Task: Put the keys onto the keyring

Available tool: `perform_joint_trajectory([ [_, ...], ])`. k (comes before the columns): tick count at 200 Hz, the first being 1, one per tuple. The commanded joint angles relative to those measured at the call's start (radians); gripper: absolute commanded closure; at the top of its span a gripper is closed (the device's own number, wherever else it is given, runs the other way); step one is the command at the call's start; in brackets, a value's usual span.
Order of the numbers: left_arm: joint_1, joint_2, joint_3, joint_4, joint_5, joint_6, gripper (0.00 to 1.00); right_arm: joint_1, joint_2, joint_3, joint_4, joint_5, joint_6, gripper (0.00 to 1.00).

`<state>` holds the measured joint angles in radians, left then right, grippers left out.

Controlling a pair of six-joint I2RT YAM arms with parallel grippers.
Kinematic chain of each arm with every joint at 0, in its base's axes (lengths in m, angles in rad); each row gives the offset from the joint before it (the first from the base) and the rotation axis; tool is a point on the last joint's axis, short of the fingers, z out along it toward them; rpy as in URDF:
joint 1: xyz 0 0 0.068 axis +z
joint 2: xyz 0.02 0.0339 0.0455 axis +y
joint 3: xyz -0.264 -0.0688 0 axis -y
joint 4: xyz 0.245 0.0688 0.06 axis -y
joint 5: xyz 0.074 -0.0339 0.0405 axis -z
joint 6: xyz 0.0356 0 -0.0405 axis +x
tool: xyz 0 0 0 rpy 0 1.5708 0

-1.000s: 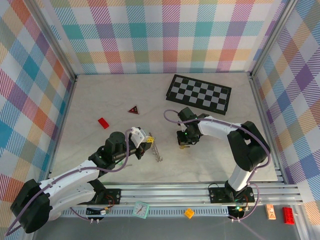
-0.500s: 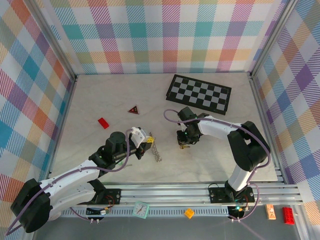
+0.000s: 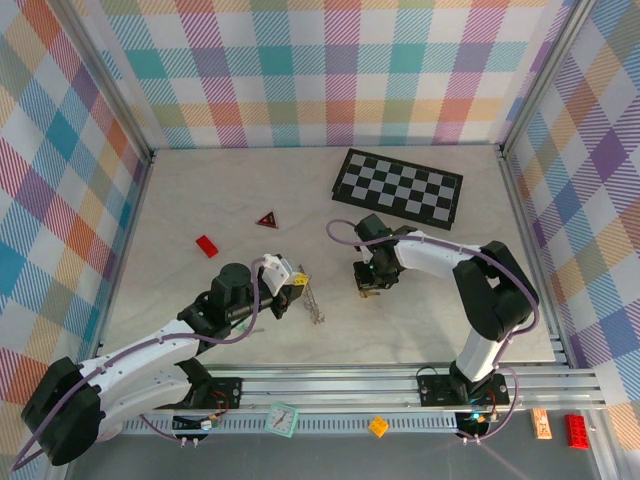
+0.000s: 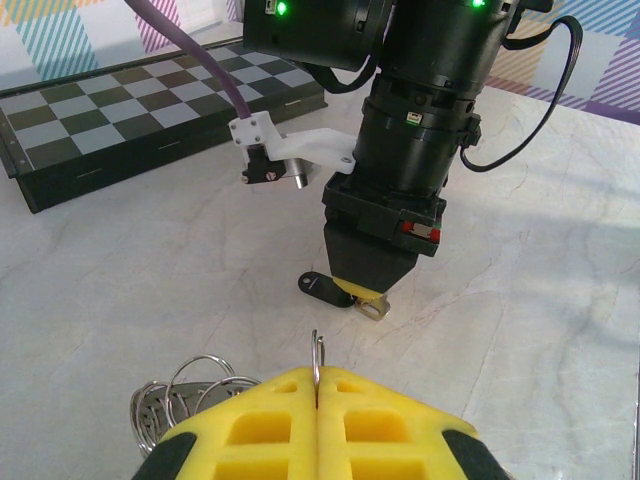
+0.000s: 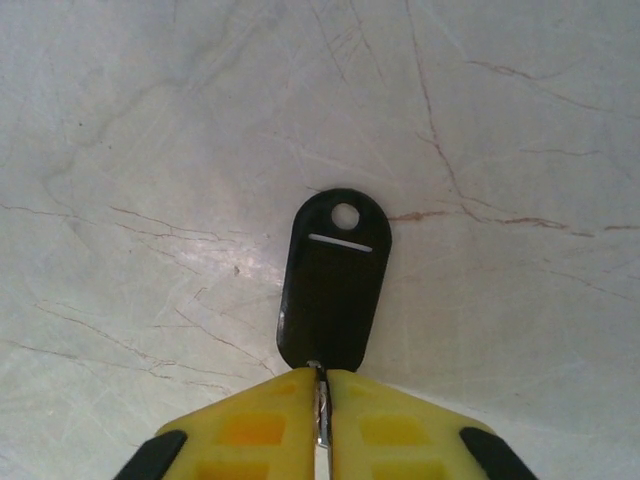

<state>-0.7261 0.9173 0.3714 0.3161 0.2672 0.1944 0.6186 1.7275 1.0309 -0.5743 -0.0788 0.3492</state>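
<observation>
the left gripper is pinching a thin wire of the keyring, its loops half hidden behind the fingers, above the tabletop's middle. the right gripper is squeezing 1 key, mostly hidden, black tag lying flat.

Left claw and right claw both pinched closed.

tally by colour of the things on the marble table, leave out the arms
red: 2, brick and triangle
black: 2, chessboard and key tag
silver: 1, ring bunch
green: 1, tool by the left arm
total: 6
</observation>
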Motion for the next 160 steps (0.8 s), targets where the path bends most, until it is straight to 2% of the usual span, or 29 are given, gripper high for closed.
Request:
perform_joint_trajectory([
  [1, -0.013, -0.006, 0.030, 0.040, 0.003, -0.007, 1.00, 0.010, 0.011, 0.031, -0.030, 0.007, -0.015, 0.92],
  [22, -0.013, -0.005, 0.030, 0.040, 0.002, -0.007, 1.00, 0.010, 0.007, 0.034, -0.037, 0.007, -0.020, 1.00],
  [80, -0.013, -0.019, 0.029, 0.025, -0.038, -0.021, 1.00, 0.011, -0.106, 0.011, -0.023, -0.011, -0.051, 1.00],
  [130, -0.013, -0.026, 0.035, 0.018, -0.076, -0.094, 1.00, 0.017, -0.249, -0.048, 0.080, -0.144, -0.102, 1.00],
  [160, -0.013, -0.021, 0.040, 0.020, -0.034, -0.151, 1.00, 0.075, -0.358, -0.089, 0.188, -0.194, -0.166, 1.00],
])
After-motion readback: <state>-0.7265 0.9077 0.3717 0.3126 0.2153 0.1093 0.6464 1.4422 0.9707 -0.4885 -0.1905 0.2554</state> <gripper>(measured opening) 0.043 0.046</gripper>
